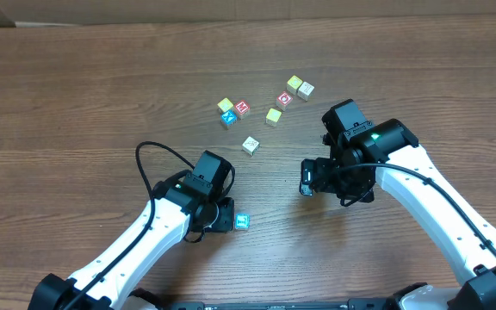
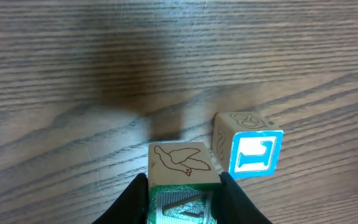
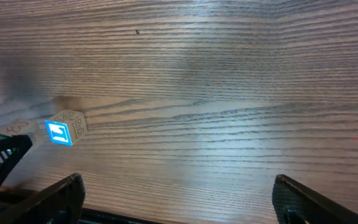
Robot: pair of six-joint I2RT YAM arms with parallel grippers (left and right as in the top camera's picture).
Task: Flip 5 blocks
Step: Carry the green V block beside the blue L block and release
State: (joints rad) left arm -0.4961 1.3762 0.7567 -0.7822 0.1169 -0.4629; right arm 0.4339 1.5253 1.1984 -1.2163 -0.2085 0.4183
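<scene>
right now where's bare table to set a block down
Bare wood left of the block cluster, and between the lone block and the right gripper. Crowded at the left gripper, its green block beside the blue block.

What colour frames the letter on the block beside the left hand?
Blue. The block shows best in the left wrist view.

Eight blocks (image 1: 273, 116) lie scattered on the table (image 1: 76, 86), far middle. Nearer, the clamped block (image 2: 179, 160) sits between the left gripper (image 2: 184, 182) fingers. A lone block (image 2: 248, 149) stands just right of it.
</scene>
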